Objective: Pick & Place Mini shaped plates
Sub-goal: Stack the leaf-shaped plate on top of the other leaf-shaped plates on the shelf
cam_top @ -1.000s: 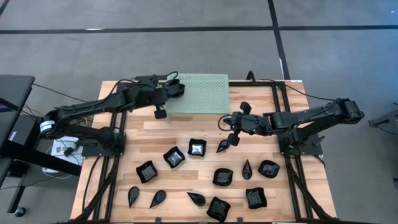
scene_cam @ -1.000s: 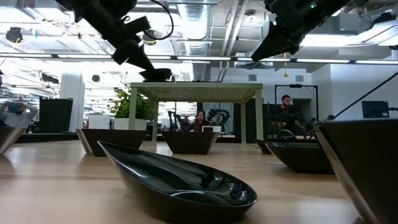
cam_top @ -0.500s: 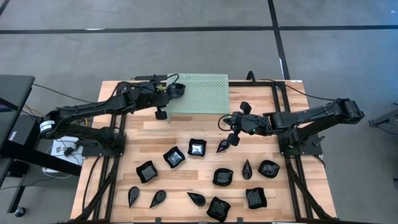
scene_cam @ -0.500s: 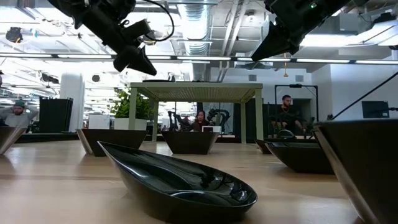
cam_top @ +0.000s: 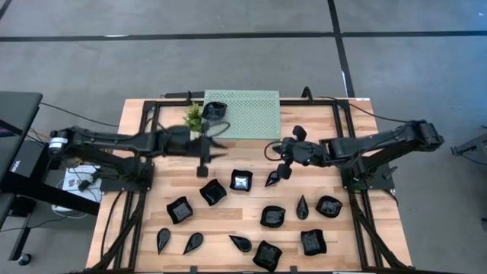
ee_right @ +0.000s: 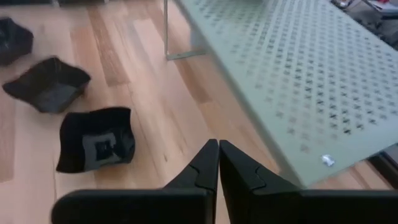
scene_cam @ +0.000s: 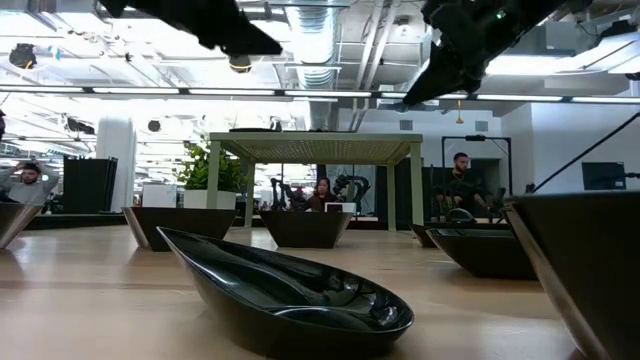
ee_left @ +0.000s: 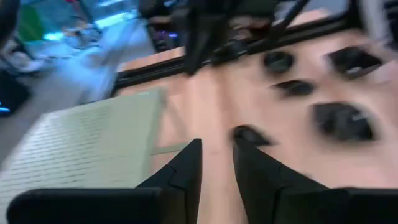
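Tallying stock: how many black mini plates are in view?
13 mini plates: one on the green stand, twelve spread over the table; the arms may hide more.

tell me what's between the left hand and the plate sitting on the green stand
Mostly the stand's green top, in the high view. The left hand is apart from the plate.

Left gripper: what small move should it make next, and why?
Probably lower onto the nearest glossy black square dish on the wooden table: the left gripper is open and empty, one black dish sits on the mint-green perforated stand, many others wait.
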